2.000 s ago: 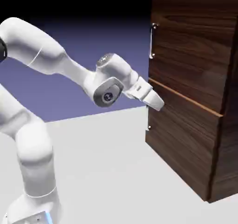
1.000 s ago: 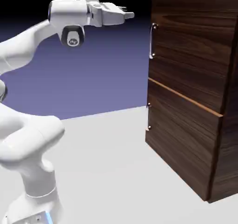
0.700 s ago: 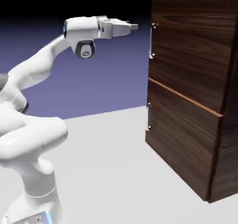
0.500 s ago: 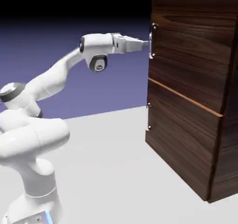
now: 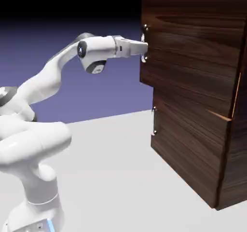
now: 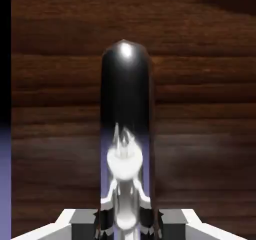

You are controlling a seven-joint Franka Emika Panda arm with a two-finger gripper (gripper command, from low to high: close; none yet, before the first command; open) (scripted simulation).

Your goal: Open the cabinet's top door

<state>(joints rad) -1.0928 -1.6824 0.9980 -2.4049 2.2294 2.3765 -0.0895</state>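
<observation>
Blue-violet backdrop fading to black above, pale grey table [image 5: 120, 178] below.

Exterior view: the cabinet [image 5: 202, 144] stands at the picture's right, dark walnut grain, taller than the arm. The top door [image 5: 188, 67] is swung out a little from the body: its handle edge sits further toward the picture's left than the lower panel [image 5: 185, 149] beneath it, and an orange-brown edge shows in a gap at the far right, by the hinge side. The white arm [image 5: 43, 86] rises from the lower left and reaches level toward the door. The gripper [image 5: 144, 46] meets the silver bar handle [image 5: 144, 58] near the door's upper left edge; only bits of the bar show above and below the fingertips. The lower panel's small silver handle [image 5: 154, 120] is untouched, well below the hand.

Hand view: dark wood grain of the top door [image 6: 200, 84] fills the frame. The handle [image 6: 126, 134] runs up the middle as a glossy rounded bar, large and close, mirroring the hand. The grey fingers [image 6: 82, 223] sit at the bottom edge on either side of it, jaws clamped on the bar. A thin strip of backdrop shows at the left edge.
</observation>
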